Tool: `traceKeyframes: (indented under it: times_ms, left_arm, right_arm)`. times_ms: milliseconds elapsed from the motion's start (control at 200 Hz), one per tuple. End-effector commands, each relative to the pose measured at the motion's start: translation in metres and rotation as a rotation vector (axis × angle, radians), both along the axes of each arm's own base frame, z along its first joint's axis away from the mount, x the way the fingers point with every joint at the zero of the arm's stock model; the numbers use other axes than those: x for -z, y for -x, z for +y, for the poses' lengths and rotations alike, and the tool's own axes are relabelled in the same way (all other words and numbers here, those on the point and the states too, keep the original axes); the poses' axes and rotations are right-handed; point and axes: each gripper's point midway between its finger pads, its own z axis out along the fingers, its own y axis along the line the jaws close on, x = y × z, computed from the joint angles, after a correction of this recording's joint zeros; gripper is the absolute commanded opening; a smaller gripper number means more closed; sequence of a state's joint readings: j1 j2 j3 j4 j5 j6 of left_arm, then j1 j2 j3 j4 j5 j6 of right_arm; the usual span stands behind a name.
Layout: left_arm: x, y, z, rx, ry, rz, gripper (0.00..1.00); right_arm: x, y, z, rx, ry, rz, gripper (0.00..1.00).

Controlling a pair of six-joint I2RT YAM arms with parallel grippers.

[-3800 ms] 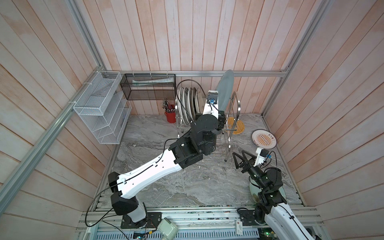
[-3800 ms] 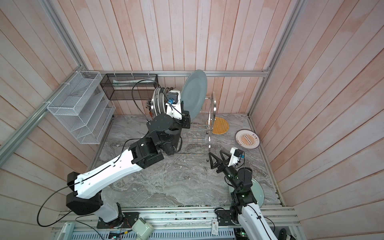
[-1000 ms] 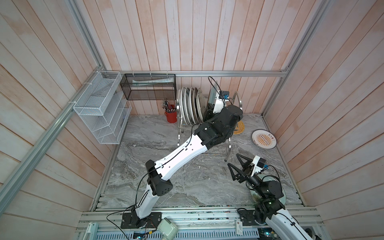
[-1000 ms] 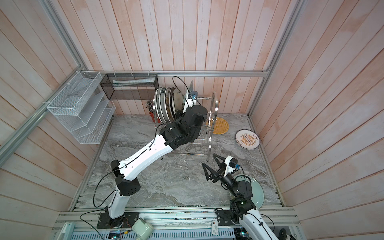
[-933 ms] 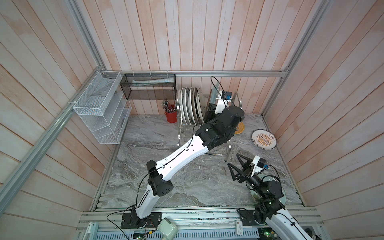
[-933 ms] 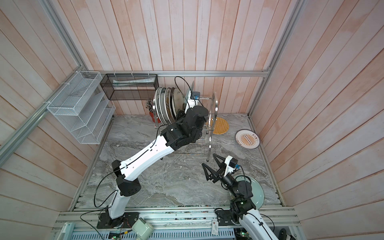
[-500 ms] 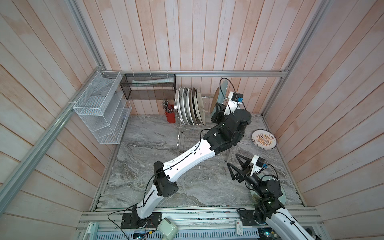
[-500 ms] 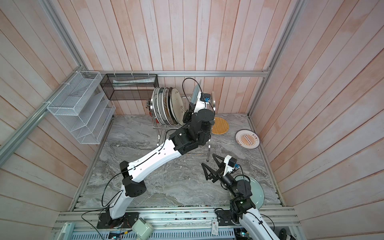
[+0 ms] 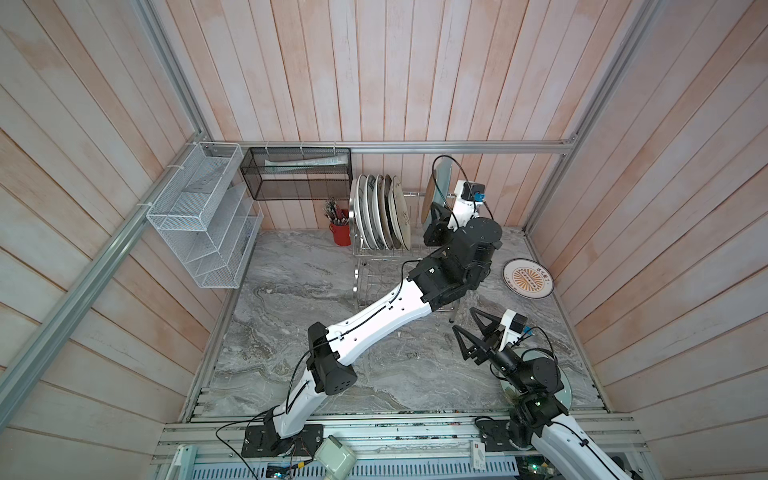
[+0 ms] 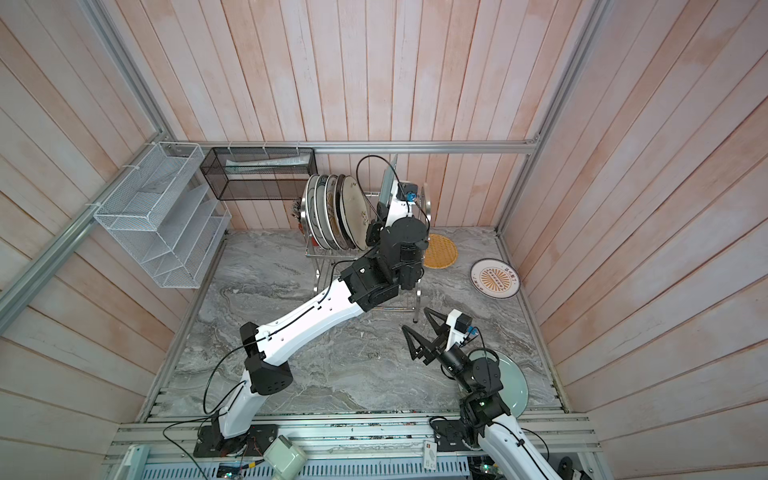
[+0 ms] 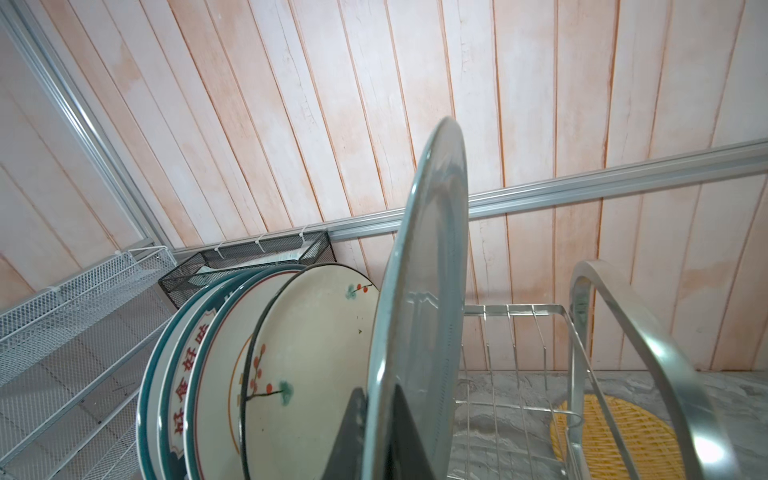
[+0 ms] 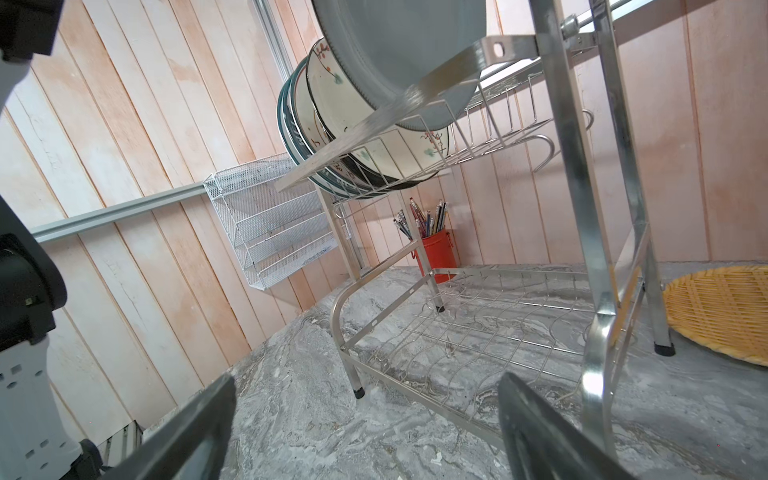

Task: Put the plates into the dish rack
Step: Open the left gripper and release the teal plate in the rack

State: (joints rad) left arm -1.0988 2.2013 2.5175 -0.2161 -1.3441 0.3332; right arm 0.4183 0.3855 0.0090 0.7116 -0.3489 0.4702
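My left gripper is shut on the rim of a grey-blue plate, held upright over the dish rack's upper tier, right of several plates standing there. Both top views show this plate and the left gripper. In the right wrist view its lower edge reaches the prongs. My right gripper hovers open and empty above the table in front of the rack. A sunburst plate, an orange lattice plate and a pale green plate lie on the table.
A white mesh organiser and a black mesh basket hang on the back left walls. A red cup of pencils stands left of the rack. The pale green plate lies partly under my right arm.
My left gripper has lowered the grey-blue plate towards the rack's upper tier. The right gripper has barely moved and stays open.
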Motion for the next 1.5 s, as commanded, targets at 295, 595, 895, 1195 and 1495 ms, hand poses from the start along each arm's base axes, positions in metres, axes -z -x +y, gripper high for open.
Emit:
traceKeyframes:
  times_ms: [295, 595, 895, 1195, 1495]
  left_arm:
    - [-0.045, 0.013, 0.046, -0.049, 0.170, -0.084, 0.00]
    - [-0.029, 0.009, 0.038, 0.002, 0.194, -0.041, 0.00]
    - [-0.002, -0.003, 0.043, 0.058, 0.262, 0.044, 0.00]
    - [-0.038, 0.004, 0.053, -0.006, 0.226, -0.046, 0.00]
    - [-0.037, 0.004, 0.057, -0.004, 0.228, -0.041, 0.00]
  right_arm:
    - [-0.002, 0.003, 0.001, -0.008, -0.013, -0.021, 0.98]
    - [-0.001, 0.002, 0.001, -0.006, -0.008, -0.016, 0.98]
    - [0.002, 0.001, 0.003, -0.010, -0.002, -0.009, 0.98]
    - [0.003, 0.001, 0.005, -0.016, 0.002, -0.006, 0.98]
    - [0.003, 0.001, 0.005, -0.015, 0.002, -0.006, 0.98]
